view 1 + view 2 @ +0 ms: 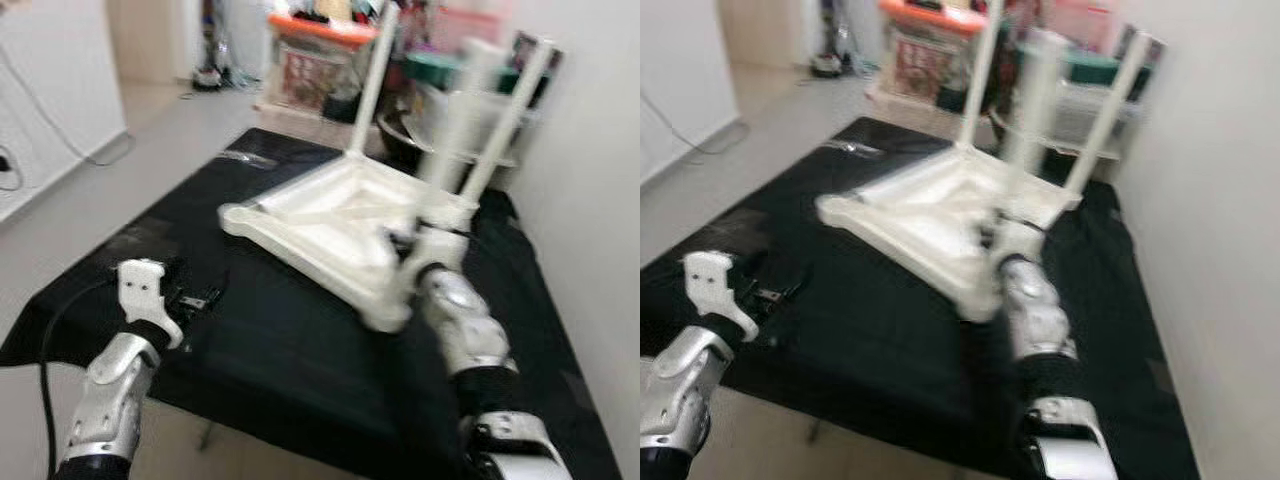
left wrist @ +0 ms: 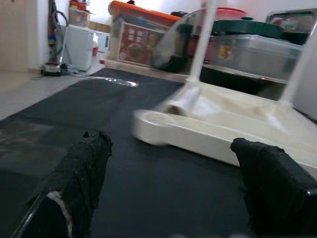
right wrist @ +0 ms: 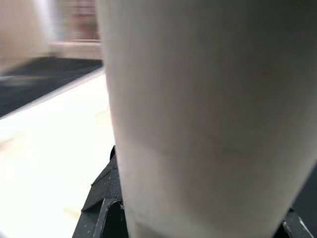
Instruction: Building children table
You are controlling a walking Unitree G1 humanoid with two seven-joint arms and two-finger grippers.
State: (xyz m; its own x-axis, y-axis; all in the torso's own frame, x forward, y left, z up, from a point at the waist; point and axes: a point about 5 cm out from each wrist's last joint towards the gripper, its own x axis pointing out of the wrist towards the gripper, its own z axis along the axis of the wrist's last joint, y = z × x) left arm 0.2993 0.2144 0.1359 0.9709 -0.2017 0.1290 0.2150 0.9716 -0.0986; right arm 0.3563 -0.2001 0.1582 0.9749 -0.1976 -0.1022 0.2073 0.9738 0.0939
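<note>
R gripper (image 1: 418, 238) clamps table leg (image 1: 455, 125); tabletop (image 1: 330, 225) inverted; L gripper (image 2: 173, 188) open.

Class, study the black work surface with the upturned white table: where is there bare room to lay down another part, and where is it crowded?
Bare black cloth lies between the left pincer and the near edge of the white table top, and along the far left strip. It is crowded on the right, where the right pincer meets a white leg, and behind, by the storage boxes.
</note>
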